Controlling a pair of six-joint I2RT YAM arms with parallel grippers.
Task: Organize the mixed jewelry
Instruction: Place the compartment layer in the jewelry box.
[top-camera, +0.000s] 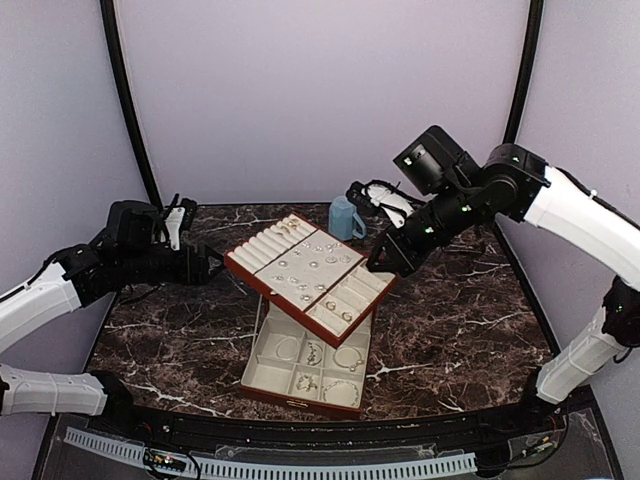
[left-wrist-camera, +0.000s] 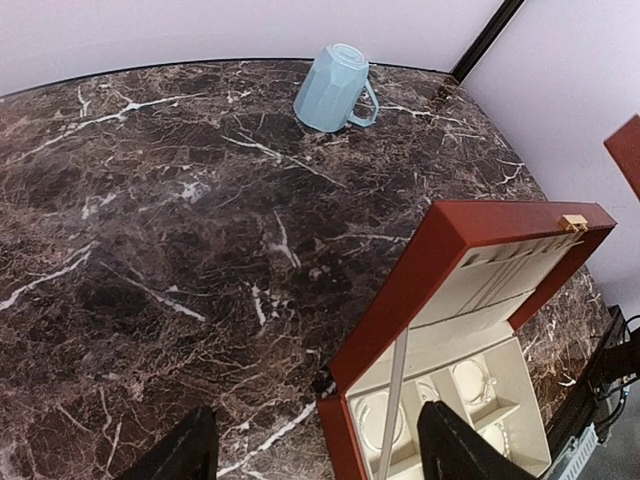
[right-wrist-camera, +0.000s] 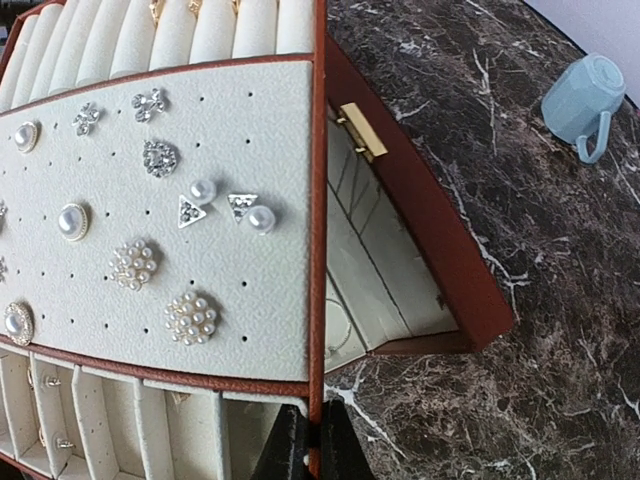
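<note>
Jewelry (right-wrist-camera: 190, 318) on tray (right-wrist-camera: 317, 150) between right fingers (right-wrist-camera: 282, 455)

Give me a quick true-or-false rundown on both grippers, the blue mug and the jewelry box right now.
1. The right gripper is shut on the red rim of the upper tray. True.
2. The left gripper holds the blue mug. False: it is open and holds nothing, over the left side of the table, and the mug stands apart near the far edge.
3. Pearl and sparkly earrings are pinned to the tray's perforated panel. True.
4. The lower box has bare compartments. False: bracelets lie in them.
</note>
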